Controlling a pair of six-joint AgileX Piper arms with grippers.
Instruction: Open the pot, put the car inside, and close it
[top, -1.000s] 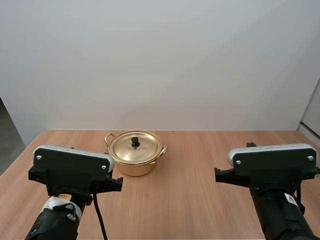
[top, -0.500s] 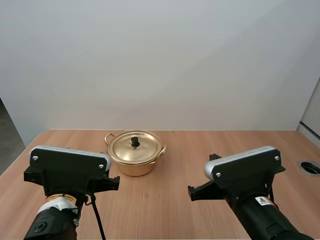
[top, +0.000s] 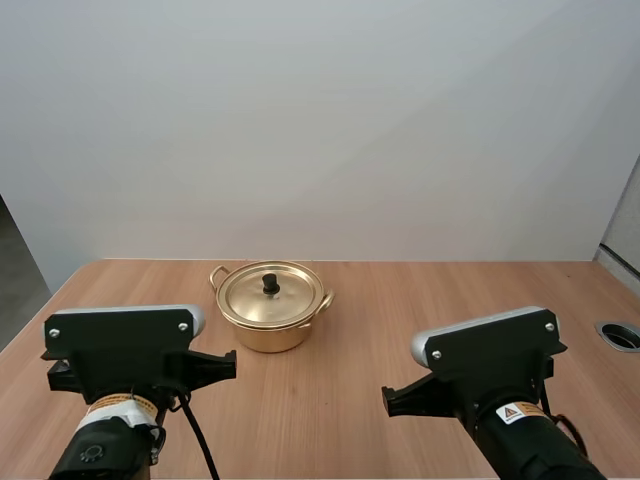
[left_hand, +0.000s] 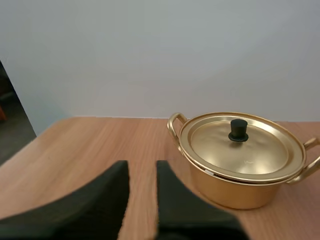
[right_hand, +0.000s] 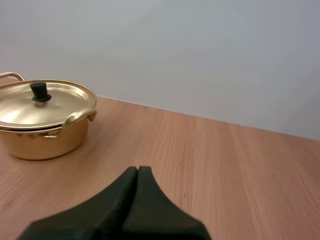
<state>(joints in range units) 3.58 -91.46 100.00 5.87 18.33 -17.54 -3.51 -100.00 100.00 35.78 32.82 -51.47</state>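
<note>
A golden pot (top: 270, 325) stands on the table at centre-left, its lid (top: 266, 300) on and a black knob (top: 271, 284) on top. My left gripper (left_hand: 142, 167) is short of the pot (left_hand: 235, 187) and a little to its left. Its two fingers stand a narrow gap apart with nothing between them. My right gripper (right_hand: 137, 170) is shut on nothing, its fingers together as one dark wedge, well to the right of the pot (right_hand: 42, 137) and nearer the front. The lid (left_hand: 240, 150) sits flat on the rim.
The wooden table (top: 400, 300) has bare room to the right of the pot and in front of it. A round cable hole (top: 620, 331) sits near the table's right edge. The table's left edge (top: 50, 300) is close to my left arm (top: 120, 345).
My right arm has swung left toward the table's middle and come lower. My left arm has sunk a little toward the front edge. The pot has not moved.
</note>
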